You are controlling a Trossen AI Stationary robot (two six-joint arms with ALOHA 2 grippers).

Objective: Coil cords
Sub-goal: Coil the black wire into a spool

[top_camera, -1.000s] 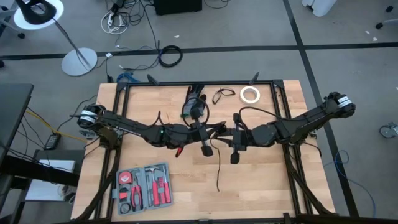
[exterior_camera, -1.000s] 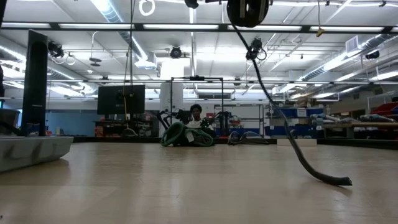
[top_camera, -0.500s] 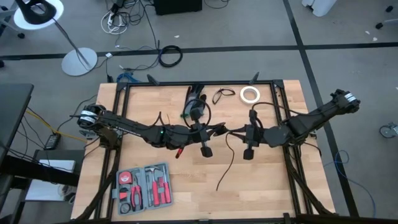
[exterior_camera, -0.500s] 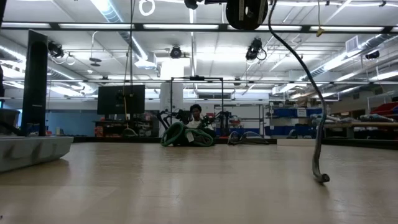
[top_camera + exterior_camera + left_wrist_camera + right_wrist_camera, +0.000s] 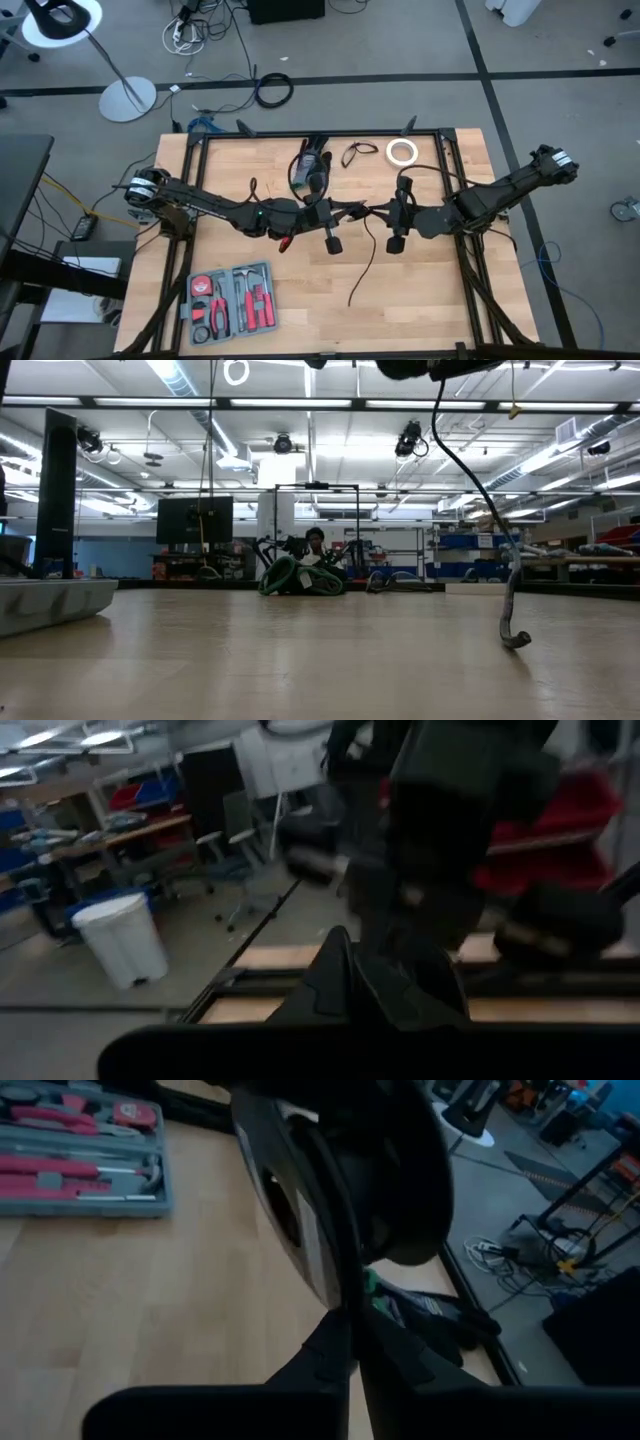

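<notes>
Above the table's middle, my left gripper and my right gripper meet tip to tip, both shut. Between them is a thin black cord wound into a round bundle, which just shows at the top of the low view. The cord's loose tail hangs from the bundle, and its end rests on the tabletop. Near the far edge lies a small loose cord loop. My left gripper comes in level from the table's left and is shut on the round bundle. Its own fingers hide the place of contact. The bundle stands on edge, lifted clear of the table. My right gripper pinches the thin cord between its two fingers, where it leaves the bundle's rim. The fingers come from the table's right, slanting a little down. The cord hangs slack below them, and only its end touches the table.
A white tape roll and a black-and-green object lie near the far edge. An open tool case sits at the near left. A thicker black cable ring lies on the floor beyond the table.
My right gripper has gone toward the table's right edge and tipped down, drawing the cord with it. The tail still hangs down, and only its end rests on the table. The bundle has turned.
</notes>
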